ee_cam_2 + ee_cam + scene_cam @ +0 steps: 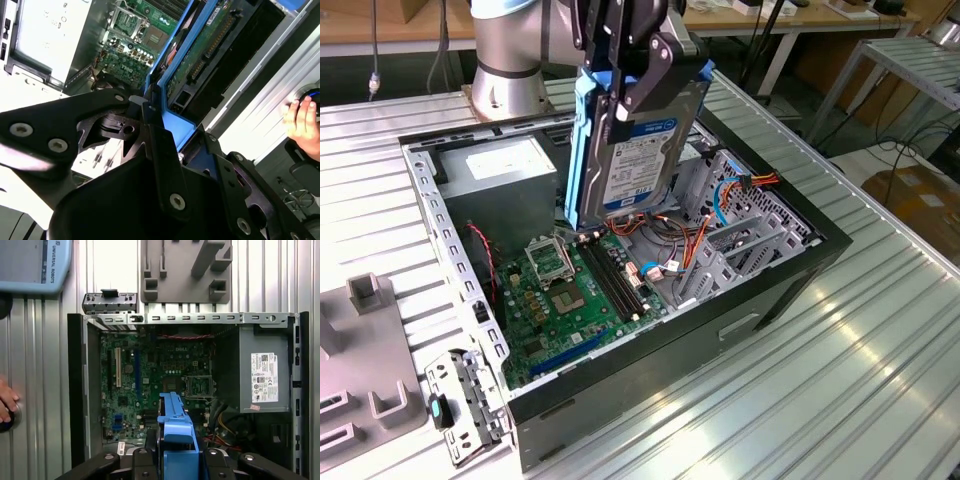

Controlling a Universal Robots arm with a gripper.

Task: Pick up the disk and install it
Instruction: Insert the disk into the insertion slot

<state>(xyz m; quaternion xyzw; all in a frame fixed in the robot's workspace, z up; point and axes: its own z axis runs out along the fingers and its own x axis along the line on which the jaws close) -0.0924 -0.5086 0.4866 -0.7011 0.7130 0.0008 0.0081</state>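
Gripper point(634, 82) pinched on the blue rails of the disk point(645, 150), which hangs on edge at 6 o'clock beneath it, long axis 12-to-6 in the exterior view, over the motherboard point(560, 290) inside the open case point(770, 300), not yet seated.

Light: bright, overhead, even.
Glare: ribbed desk point(115, 270) blown out white in patches.
Shadow: case point(650, 365) interior dim, corners dark.
Focus: pincer point(172, 122) soft up close.
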